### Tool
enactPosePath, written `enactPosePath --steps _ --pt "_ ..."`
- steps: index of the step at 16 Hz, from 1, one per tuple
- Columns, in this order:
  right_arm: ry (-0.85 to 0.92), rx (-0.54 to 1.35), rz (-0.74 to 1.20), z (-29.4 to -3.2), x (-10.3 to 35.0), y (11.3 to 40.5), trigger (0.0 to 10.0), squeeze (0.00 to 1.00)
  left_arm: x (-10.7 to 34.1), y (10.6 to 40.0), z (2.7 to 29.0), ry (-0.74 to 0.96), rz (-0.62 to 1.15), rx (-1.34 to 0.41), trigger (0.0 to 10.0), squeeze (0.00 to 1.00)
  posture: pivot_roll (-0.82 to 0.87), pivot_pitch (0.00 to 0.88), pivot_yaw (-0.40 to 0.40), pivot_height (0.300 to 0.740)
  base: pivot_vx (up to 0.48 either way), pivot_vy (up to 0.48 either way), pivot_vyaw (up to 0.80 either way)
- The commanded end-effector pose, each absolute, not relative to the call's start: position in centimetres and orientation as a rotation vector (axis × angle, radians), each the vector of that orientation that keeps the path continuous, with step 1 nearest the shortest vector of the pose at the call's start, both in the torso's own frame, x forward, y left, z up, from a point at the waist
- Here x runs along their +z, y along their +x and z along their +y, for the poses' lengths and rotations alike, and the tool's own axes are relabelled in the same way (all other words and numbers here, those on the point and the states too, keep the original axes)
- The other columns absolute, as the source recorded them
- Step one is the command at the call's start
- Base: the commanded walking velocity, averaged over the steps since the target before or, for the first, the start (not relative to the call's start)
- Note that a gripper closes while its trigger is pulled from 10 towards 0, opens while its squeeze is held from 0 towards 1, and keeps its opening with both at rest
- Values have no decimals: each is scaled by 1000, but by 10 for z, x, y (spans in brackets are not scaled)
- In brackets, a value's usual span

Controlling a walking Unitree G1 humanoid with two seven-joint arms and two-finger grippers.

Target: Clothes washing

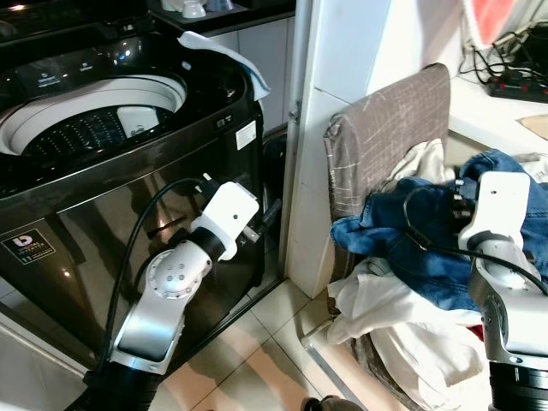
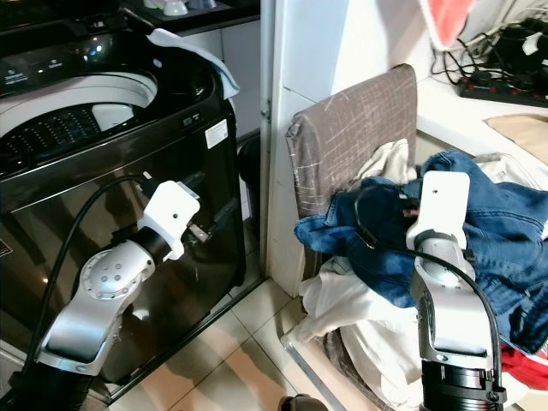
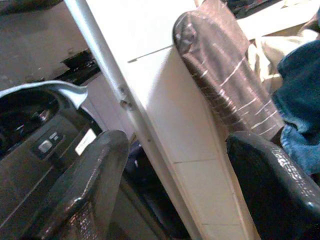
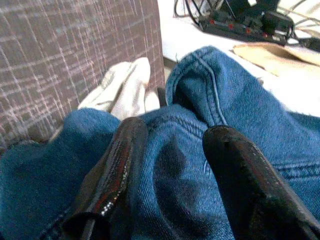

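Right gripper (image 4: 170,175), fingers spread, presses into blue jeans (image 1: 411,231) piled on a chair; left gripper (image 3: 175,190) hangs spread near the washing machine (image 1: 111,205).

Along our right gripper (image 4: 170,175), we see its two black fingers (image 4: 112,175) spread over a fold of blue jeans (image 4: 210,100). A white garment (image 4: 125,90) lies beside a grey patterned chair back (image 4: 65,55); a power strip (image 4: 235,25) sits beyond.
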State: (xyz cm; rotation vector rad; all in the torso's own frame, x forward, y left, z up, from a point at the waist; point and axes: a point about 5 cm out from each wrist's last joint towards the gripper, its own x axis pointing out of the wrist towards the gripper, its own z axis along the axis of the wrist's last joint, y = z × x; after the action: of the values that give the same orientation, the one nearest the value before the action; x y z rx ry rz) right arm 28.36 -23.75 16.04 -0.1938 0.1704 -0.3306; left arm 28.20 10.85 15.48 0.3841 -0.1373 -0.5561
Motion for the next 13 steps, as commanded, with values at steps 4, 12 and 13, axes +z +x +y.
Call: enactPosePath --steps 4,12,13 --pt "-249 -189 167 -237 202 310 10000 1000 155 280 99 377 -139 -586 10000 0 -144 0 -7 723 0 0 0" --pt "-118 -33 398 -228 168 314 10000 1000 159 281 103 386 -149 -558 10000 0 -118 0 -19 723 0 0 0" --pt "-129 -23 390 -224 173 312 10000 1000 159 281 104 389 -147 -557 10000 0 -110 0 -19 723 0 0 0"
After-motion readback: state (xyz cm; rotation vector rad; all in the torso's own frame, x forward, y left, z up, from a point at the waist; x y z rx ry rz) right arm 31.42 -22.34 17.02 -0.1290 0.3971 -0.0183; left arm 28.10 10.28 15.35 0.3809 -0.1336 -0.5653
